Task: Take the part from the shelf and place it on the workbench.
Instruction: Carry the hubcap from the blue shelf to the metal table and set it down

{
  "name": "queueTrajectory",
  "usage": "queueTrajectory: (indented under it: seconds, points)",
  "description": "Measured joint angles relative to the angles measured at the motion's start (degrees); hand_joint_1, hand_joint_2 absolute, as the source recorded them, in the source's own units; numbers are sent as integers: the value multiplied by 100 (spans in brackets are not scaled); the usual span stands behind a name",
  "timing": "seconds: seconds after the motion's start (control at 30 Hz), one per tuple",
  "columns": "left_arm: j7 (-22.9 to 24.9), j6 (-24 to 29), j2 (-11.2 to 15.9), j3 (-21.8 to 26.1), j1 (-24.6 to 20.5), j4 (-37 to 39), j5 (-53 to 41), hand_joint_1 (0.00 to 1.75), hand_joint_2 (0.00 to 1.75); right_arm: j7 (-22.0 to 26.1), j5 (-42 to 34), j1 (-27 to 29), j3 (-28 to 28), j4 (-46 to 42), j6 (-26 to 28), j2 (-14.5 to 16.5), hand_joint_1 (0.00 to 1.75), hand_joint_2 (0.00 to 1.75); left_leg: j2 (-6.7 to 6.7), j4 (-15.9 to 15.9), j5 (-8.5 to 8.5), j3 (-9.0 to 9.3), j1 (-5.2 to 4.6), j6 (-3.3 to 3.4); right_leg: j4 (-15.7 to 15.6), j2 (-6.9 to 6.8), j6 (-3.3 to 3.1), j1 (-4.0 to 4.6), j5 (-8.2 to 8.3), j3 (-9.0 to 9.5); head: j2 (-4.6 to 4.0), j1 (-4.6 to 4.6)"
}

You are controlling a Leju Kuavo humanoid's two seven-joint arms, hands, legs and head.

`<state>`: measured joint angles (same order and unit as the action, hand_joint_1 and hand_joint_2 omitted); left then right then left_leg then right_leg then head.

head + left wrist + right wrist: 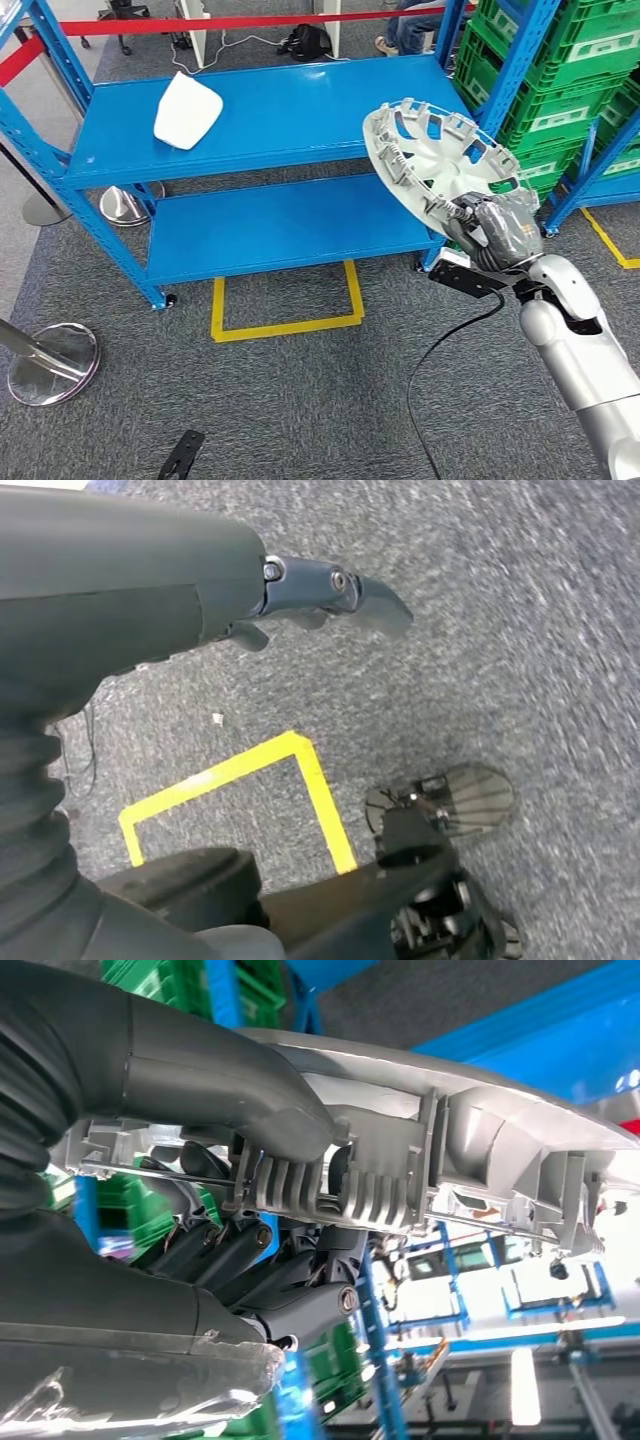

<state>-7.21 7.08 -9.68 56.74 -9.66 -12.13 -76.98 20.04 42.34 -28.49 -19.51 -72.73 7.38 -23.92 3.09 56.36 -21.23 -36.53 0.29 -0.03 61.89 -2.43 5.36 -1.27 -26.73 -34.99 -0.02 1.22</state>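
In the head view, the right hand [498,232] gripped the rim of the grey wheel cover [445,155], holding it tilted in the air in front of the right end of the blue shelf [287,115], its ribbed inner side turned toward the camera. A white part [187,109] lay on the shelf's upper level toward the left, well apart from the held cover. Green crates [558,80] were stacked behind the shelf on the right, and a yellow floor marking [287,325] lay on the grey carpet below the lower level. In the left wrist view, the left hand [302,590] hung above the carpet with its fingers stretched out and nothing in them, the yellow marking [317,790] beneath it. In the right wrist view, the right hand's thumb [226,1080] pressed on one face of the wheel cover [423,1150] while the dark fingers [249,1250] clamped the ribbed underside.
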Motion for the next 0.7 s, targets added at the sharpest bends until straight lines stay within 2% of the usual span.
queueTrajectory:
  seconds: [0.03, 0.07, 0.13, 0.17, 0.2, 0.23, 0.3, 0.33, 0.37, 0.4, 0.43, 0.5, 0.53, 0.57, 0.63, 0.67, 0.7]
  points:
    - [0, 2, 3, -1, 2, -1, 0, 0, 175, 0, 2, -6, 8, -9, 3, 2, 175, 175, 31, 35, -11, -10, -9, -39, -222, -52, -31, 2, 66, 115, 0, 3]
    - [0, 3, 8, -1, 5, -2, 1, 0, 175, -1, 7, -10, 16, -18, 6, 4, 175, 175, 63, 56, -11, -19, -25, -68, -270, -42, -83, 10, 66, 126, 0, 7]
    - [0, 4, 6, -1, 12, -2, 2, 0, 175, -2, 20, -11, 37, -31, 14, 5, 175, 175, 139, 65, -1, -30, -27, -109, -239, 97, -206, 7, 108, 69, 0, 3]
    - [0, 4, 6, -1, 14, -2, 2, 0, 175, -5, 31, -10, 51, -40, 20, 5, 175, 175, 119, 104, -51, -49, -16, -134, -232, 153, -249, 5, 130, 44, 0, 5]
    - [0, 4, 6, -1, 14, -2, 2, 0, 175, -13, 50, -11, 63, -52, 28, 5, 175, 175, 56, 231, -169, -102, -6, -158, -235, 210, -293, 0, 154, 22, 0, 4]
    - [0, 4, 5, -2, 14, -2, 2, 0, 175, -25, 79, -12, 73, -64, 42, 5, 175, 175, -42, 487, -357, -208, 3, -178, -244, 264, -335, -5, 178, 3, 0, -3]
    - [0, 4, 5, -2, 22, -2, 2, 0, 175, -51, 139, -15, 80, -79, 80, 5, 175, 175, -215, 1281, -797, -536, 7, -186, -250, 385, -382, 0, 211, -42, 0, -12]
    - [0, 4, 5, -2, 29, -2, 2, 0, 175, -60, 161, -16, 80, -80, 98, 5, 175, 175, -246, 1623, -936, -676, 5, -178, -251, 453, -393, 6, 223, -62, 0, -14]
    - [0, 3, 5, -2, 34, -2, 2, 0, 175, -64, 173, -16, 80, -80, 109, 5, 175, 175, -261, 1794, -969, -736, 4, -162, -250, 526, -396, 13, 233, -77, 0, -13]
    - [0, 2, 6, -2, 37, -2, 2, 0, 175, -69, 181, -16, 81, -81, 114, 5, 175, 175, -276, 1739, -892, -684, 3, -137, -250, 601, -393, 18, 243, -85, 0, -12]
    - [0, 1, 6, -2, 39, -2, 2, 0, 175, -72, 186, -18, 82, -81, 116, 5, 175, 175, -318, 1476, -730, -527, 3, -108, -250, 680, -385, 20, 252, -89, 0, -13]
    - [0, 0, 7, -2, 38, -2, 2, 0, 175, -86, 217, -25, 86, -91, 124, 5, 175, 175, -586, 716, -407, -100, 20, -33, -243, 827, -353, 17, 267, -105, 0, -11]
    - [0, 0, 8, -2, 38, -2, 2, 0, 175, -96, 239, -33, 88, -98, 139, 5, 175, 175, -711, 419, -343, 59, 32, -22, -235, 895, -327, 12, 277, -130, 0, -12]
    - [0, 0, 9, -2, 37, -2, 2, 0, 175, -109, 265, -36, 94, -105, 157, 2, 175, 175, -793, 257, -337, 141, 39, -21, -237, 958, -292, 0, 294, -161, 0, -9]
    - [0, -1, 7, -1, 35, -2, 7, 0, 175, -127, 294, -27, 120, -111, 191, -23, 175, 175, -719, 175, -365, 168, 37, -33, -271, 1081, -204, -31, 342, -214, 0, -10]
    - [0, -2, 3, -1, 32, -2, 9, 0, 175, -131, 302, -15, 144, -111, 200, -44, 175, 175, -649, 161, -348, 168, 39, -11, -269, 1023, -166, -32, 340, -244, 0, -4]
    - [-1, -3, -3, -1, 31, -2, 11, 0, 175, -133, 307, -8, 170, -112, 206, -66, 175, 175, -580, 141, -333, 172, 41, 21, -195, 878, -136, -22, 286, -296, 0, 13]
